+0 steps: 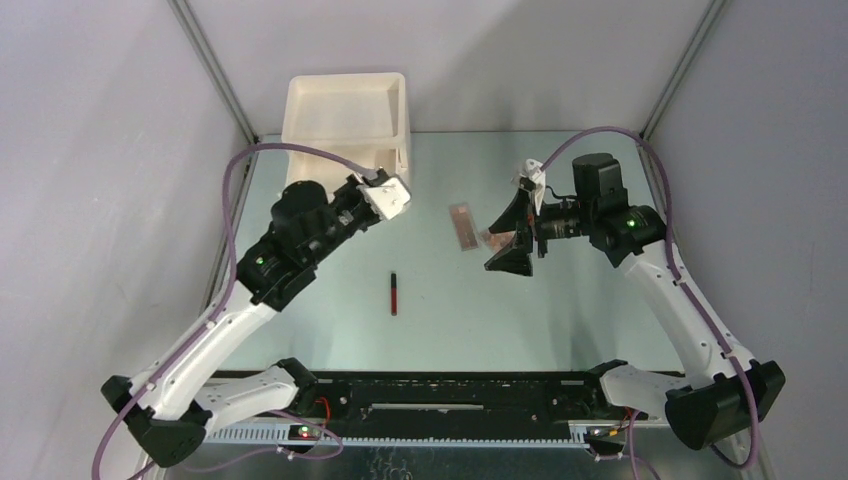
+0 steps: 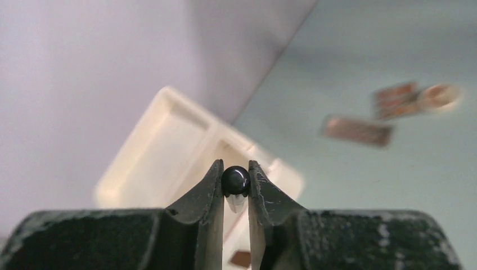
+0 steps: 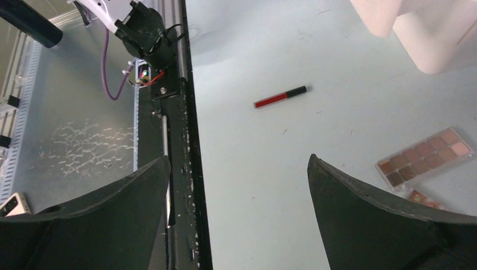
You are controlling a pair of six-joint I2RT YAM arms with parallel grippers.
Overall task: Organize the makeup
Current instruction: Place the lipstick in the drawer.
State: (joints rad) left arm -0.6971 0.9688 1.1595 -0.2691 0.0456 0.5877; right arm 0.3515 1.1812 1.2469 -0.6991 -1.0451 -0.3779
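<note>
We pinch a dark tube (image 2: 235, 180) in our left fingers (image 2: 216, 188) beside the box (image 1: 347, 79), probably to stow it; our right fingers (image 1: 515, 255) hang spread above the palettes (image 1: 463, 227), right of the box.

I find nothing legible in any of my views. The red-and-black tube (image 3: 279, 97), upper middle of the right wrist view, and the palette (image 3: 426, 156) at that view's right edge show no lettering I can make out. The same goes for the cream drawer box (image 1: 347, 120), upper left of the overhead view.
</note>
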